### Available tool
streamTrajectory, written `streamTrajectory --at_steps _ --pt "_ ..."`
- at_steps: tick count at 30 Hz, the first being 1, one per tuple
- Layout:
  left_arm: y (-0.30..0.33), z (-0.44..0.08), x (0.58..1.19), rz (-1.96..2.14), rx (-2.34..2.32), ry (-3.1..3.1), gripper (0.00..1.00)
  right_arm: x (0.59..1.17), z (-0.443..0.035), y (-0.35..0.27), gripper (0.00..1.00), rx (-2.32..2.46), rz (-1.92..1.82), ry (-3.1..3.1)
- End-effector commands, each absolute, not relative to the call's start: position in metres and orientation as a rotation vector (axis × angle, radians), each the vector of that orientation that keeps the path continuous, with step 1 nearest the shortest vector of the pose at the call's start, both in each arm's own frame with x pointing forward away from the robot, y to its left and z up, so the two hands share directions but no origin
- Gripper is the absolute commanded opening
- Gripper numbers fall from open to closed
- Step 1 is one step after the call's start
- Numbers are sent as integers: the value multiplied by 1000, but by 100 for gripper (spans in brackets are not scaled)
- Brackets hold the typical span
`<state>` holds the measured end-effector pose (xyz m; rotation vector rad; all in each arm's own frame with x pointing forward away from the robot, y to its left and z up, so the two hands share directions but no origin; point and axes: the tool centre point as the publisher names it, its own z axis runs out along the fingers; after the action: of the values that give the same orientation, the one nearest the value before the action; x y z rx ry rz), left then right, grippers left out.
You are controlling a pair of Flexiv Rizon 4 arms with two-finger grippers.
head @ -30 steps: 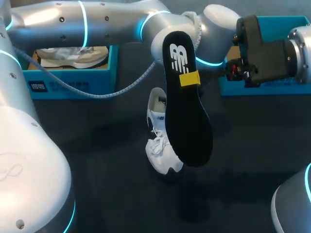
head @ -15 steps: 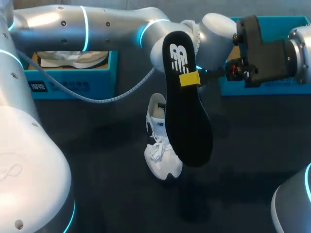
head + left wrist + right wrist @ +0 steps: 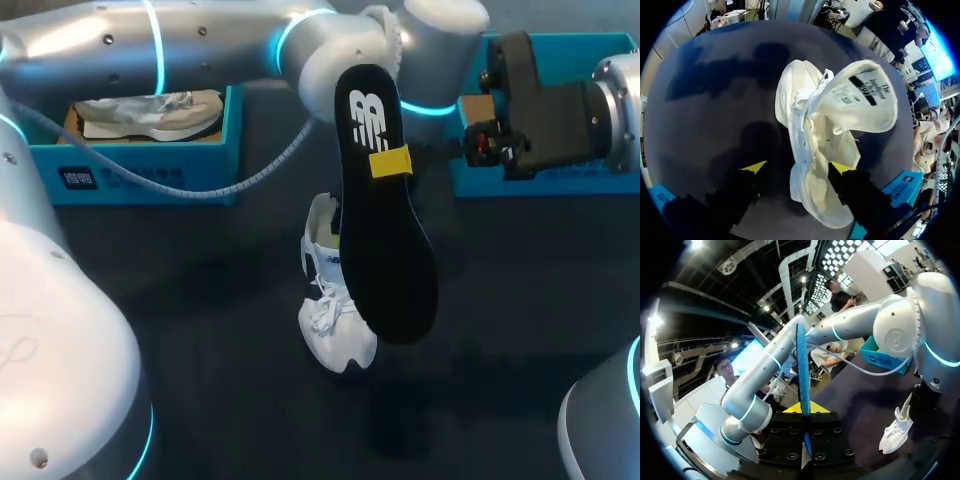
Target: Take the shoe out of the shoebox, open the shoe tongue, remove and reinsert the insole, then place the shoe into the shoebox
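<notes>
A white shoe (image 3: 330, 300) lies on the dark table, toe toward me; in the left wrist view the shoe (image 3: 815, 150) has its tongue (image 3: 860, 97) standing up. My left gripper (image 3: 797, 167) hangs open just above the shoe's heel end, one finger over the opening and the other out beside the shoe, gripping nothing. In the head view the insole hides that gripper; only the left arm (image 3: 300, 50) shows. My right gripper (image 3: 802, 409) is shut on the black insole (image 3: 385, 210), held upright in the air above the shoe. The insole (image 3: 802, 365) appears edge-on from the right wrist.
A blue shoebox (image 3: 140, 165) at the back left holds another pale shoe and paper. A second blue box (image 3: 560, 180) stands at the back right behind the right wrist. The left arm's cable (image 3: 200, 190) drapes in front of the left box.
My left gripper has gone from shut to open, letting go of the shoe, and the left arm has lifted slightly. The right arm and insole have stayed put.
</notes>
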<state>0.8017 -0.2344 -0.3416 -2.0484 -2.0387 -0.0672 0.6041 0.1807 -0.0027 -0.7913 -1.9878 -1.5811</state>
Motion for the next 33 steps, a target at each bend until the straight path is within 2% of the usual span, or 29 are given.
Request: streamTrajectory --at_steps 1,23,33 --pt "-222 -313 800 0 -2111 -2084 100 605 -4 183 0 -793 -1579 -1988" --pt "-217 -224 815 134 -2375 -2215 100 605 -4 183 0 -793 -1579 -1988" --pt "-196 -192 836 379 -2487 -2207 100 644 4 155 0 -902 -1478 -1901"
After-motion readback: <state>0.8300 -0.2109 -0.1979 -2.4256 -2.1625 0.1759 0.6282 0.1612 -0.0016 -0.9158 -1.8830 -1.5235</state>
